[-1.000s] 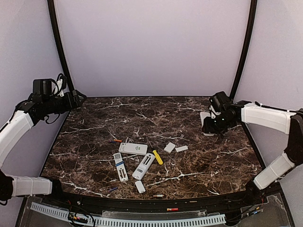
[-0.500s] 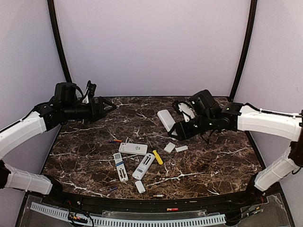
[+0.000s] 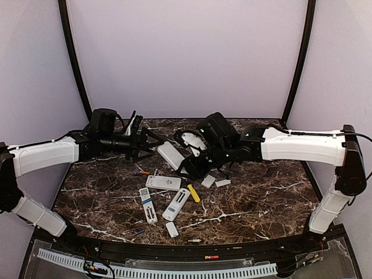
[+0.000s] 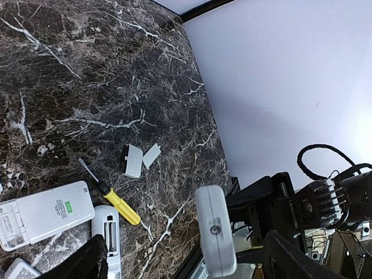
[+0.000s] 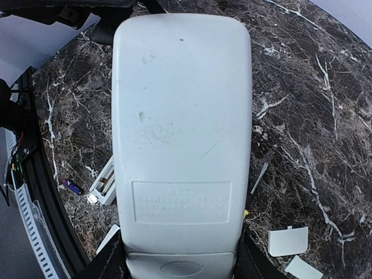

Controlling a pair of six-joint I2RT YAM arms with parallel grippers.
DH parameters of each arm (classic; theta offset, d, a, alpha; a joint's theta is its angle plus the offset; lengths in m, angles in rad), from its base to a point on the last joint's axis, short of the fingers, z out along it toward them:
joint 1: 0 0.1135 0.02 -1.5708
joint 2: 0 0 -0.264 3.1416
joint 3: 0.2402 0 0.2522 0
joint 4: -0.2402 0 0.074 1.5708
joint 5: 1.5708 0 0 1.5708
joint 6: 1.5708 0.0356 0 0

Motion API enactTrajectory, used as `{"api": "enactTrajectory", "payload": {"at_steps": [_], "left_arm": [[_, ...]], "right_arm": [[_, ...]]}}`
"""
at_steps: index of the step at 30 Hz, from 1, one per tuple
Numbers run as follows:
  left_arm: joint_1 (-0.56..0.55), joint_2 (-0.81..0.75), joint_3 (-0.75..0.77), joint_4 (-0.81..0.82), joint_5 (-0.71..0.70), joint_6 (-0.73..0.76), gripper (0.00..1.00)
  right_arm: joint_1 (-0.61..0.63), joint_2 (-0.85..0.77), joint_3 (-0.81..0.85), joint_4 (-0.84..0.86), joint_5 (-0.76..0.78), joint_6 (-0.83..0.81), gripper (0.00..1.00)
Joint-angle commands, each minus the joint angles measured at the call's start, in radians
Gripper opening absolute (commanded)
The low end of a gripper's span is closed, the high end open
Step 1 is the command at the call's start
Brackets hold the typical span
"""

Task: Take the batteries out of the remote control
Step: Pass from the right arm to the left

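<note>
A pale grey rectangular plastic remote control [image 5: 180, 128] was pinched at one end by the right hand [image 3: 189, 164] and held clear of the dark marbled bench [image 3: 261, 192]. The left hand [image 3: 152, 149] was spread wide just beside the remote's free end, with nothing gripped. A small orange cylindrical battery [image 3: 143, 172] was seen on the bench below the left hand.

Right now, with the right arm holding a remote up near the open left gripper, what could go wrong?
1. The right gripper holds the remote by one end in mid-air. A slip would likely drop it onto the remotes and screwdriver below.
2. The open left gripper sits very close to it. A misjudged approach might knock the remote loose or make the arms collide.
</note>
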Motion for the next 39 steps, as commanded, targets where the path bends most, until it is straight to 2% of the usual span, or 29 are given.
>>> {"api": "enactTrajectory", "payload": {"at_steps": [1, 6, 13, 23, 32, 34, 35, 37, 39], "left_arm": [[-0.014, 0.026, 0.002, 0.038, 0.064, -0.018, 0.87], [-0.021, 0.033, 0.002, 0.04, 0.075, -0.018, 0.77], [-0.022, 0.059, 0.013, 0.043, 0.087, -0.021, 0.56], [-0.023, 0.087, 0.027, 0.044, 0.099, -0.022, 0.43], [-0.022, 0.103, 0.019, 0.035, 0.106, -0.024, 0.13], [-0.022, 0.1, 0.017, 0.04, 0.104, -0.028, 0.08], [-0.021, 0.099, 0.015, 0.047, 0.104, -0.03, 0.06], [-0.022, 0.093, 0.012, 0.054, 0.096, -0.035, 0.0], [-0.021, 0.083, 0.002, 0.073, 0.089, -0.037, 0.0]], "right_arm": [[0.019, 0.029, 0.055, -0.002, 0.026, -0.038, 0.32], [0.026, 0.052, 0.074, -0.012, 0.067, -0.046, 0.32], [0.039, 0.081, 0.104, -0.031, 0.078, -0.068, 0.32], [0.049, 0.107, 0.117, -0.044, 0.126, -0.076, 0.32], [0.048, 0.109, 0.103, -0.041, 0.158, -0.056, 0.37], [0.049, 0.1, 0.093, -0.031, 0.171, -0.05, 0.42], [0.049, 0.095, 0.087, -0.027, 0.178, -0.046, 0.48], [0.049, 0.08, 0.071, -0.014, 0.193, -0.034, 0.71], [0.043, 0.058, 0.048, 0.01, 0.198, -0.008, 0.93]]}}
